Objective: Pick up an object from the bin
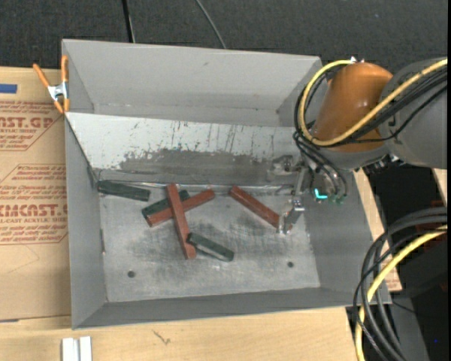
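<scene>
Grey bin floor lies scratched under my claw, which is low at the right end of a reddish-brown bar. I cannot tell how wide it stands. Further left are two crossed red bars, a dark green stick just below them, and another green stick near the left wall.

The gripper hangs low in the right part of the grey bin, at the lower right end of a slanting red-brown bar; whether they touch is unclear. Further left lie two crossed red-brown bars, a dark green bar just below them, and a second dark green bar near the left wall.
</scene>
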You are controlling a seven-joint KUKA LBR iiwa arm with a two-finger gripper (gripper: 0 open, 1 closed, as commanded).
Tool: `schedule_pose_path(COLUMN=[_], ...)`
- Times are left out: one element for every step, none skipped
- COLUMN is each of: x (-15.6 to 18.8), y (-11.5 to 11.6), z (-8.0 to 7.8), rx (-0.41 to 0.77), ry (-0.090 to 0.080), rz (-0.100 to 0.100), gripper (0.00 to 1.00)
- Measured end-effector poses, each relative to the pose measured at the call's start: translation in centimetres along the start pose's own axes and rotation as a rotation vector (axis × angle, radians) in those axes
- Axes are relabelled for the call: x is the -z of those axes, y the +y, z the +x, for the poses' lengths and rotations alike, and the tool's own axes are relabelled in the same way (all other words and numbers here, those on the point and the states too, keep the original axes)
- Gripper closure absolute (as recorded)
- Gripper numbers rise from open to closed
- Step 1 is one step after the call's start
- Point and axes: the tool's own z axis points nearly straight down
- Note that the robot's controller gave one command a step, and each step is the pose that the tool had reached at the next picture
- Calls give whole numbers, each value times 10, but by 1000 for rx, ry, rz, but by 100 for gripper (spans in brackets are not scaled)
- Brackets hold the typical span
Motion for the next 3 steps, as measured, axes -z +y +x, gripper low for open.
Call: schedule_pose_path(x=[5,-57,-57], y=[0,-4,-4], z=[-2,-3,-3], rx=[1,-113,-113], ry=[-8,-5,-5], rz=[1,-1,-1], gripper=[0,100,100])
